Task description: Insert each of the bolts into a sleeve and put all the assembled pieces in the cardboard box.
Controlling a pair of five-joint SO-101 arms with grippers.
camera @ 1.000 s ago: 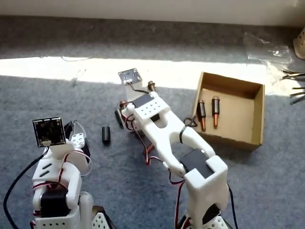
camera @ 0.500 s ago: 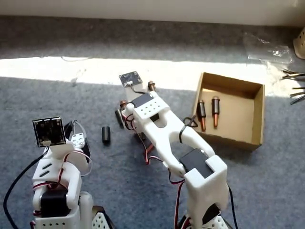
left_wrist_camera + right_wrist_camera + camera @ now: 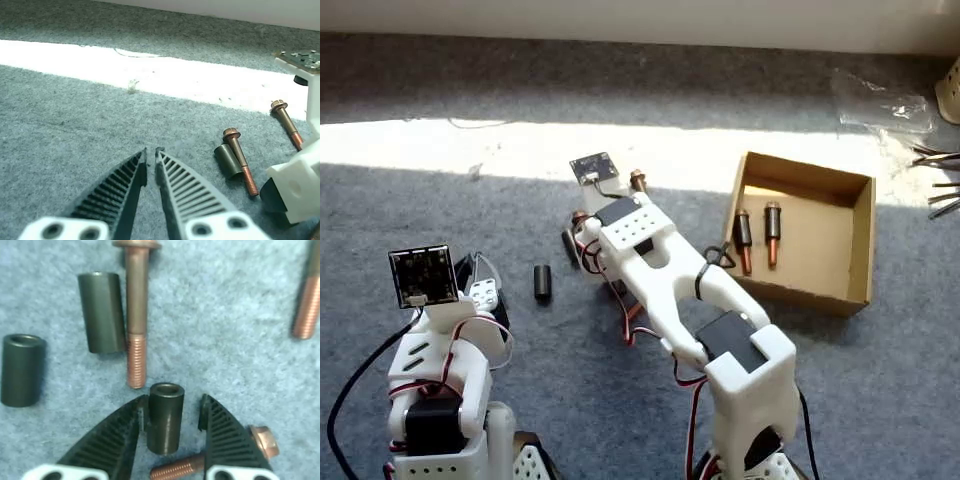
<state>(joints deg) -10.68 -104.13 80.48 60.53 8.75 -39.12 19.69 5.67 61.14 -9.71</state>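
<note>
Inside the cardboard box (image 3: 865,240) at right lie two assembled pieces (image 3: 743,240). Three bolts (image 3: 136,315) and three sleeves (image 3: 102,310) remain loose on the carpet (image 3: 440,220). Jaws of the right gripper (image 3: 174,401) narrowly straddle one sleeve (image 3: 165,420); those of the left gripper (image 3: 151,152) are nearly closed, empty.

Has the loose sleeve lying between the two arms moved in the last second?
No. The sleeve keeps the same spot relative to the cardboard box.
</note>
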